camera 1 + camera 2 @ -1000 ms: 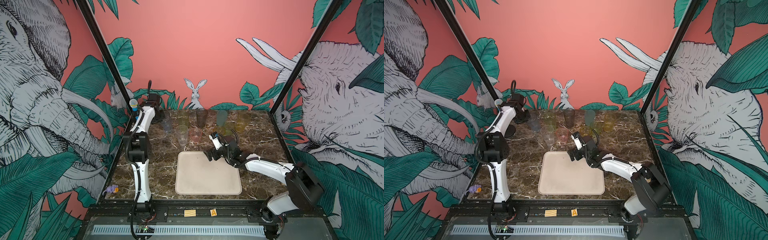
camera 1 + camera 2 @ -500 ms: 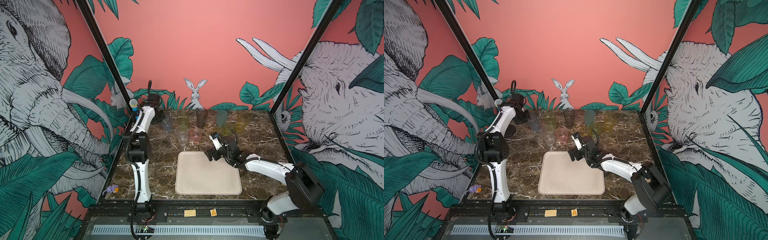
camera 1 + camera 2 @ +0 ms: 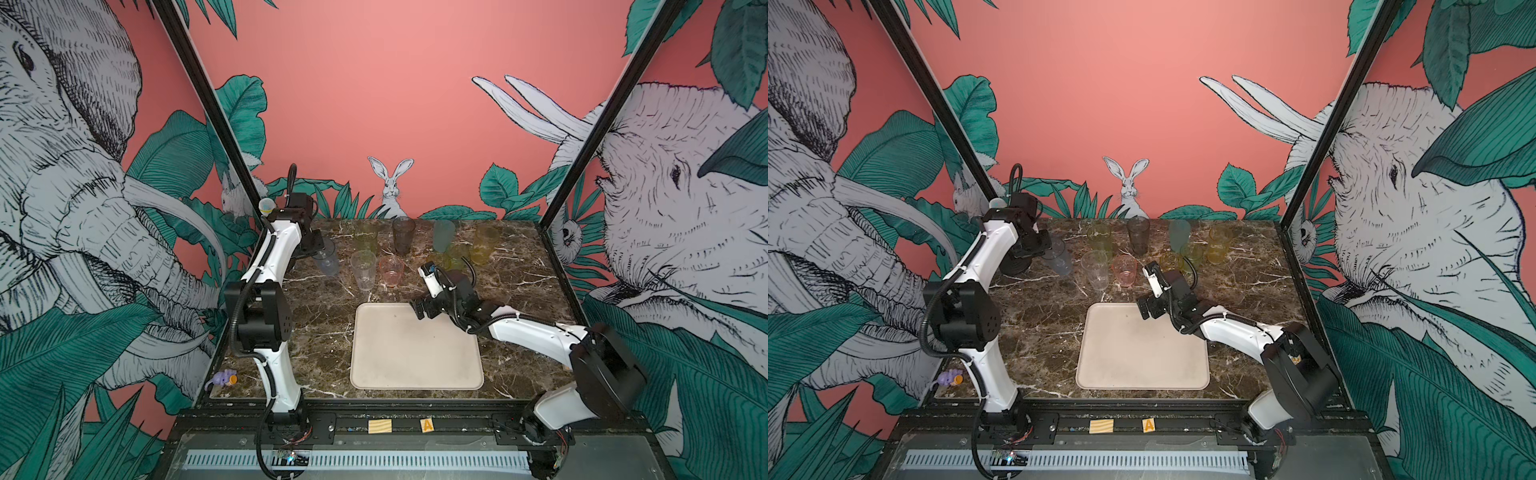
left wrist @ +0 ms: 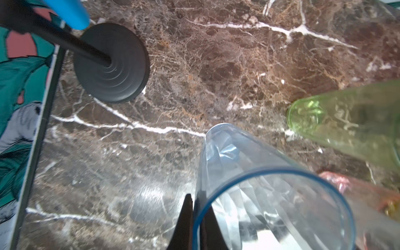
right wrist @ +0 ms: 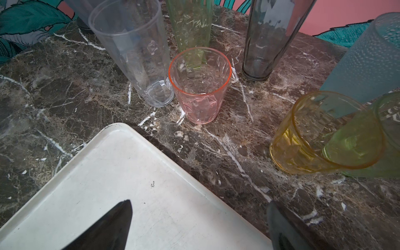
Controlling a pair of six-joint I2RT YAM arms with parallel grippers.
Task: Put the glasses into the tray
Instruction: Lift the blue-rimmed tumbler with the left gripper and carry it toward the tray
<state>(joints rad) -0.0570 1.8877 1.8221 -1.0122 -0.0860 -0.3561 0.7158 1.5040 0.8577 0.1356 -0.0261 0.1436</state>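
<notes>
Tray (image 3: 415,357) sitting empty, all glasses (image 3: 363,270) pending; L tool (image 4: 195,203) pinching grey-blue glass (image 4: 249,173) at rim, R tool (image 5: 199,203) hovering wide open, holding nothing.

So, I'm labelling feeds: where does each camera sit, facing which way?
Top views: high in front, overlooking the table; both arms show.
Left wrist: looks down past left fingers pinching the blue glass.
Right wrist: above the tray corner, facing the glasses; open right fingers show.
Shared: pink glass, right wrist and top views.
</notes>
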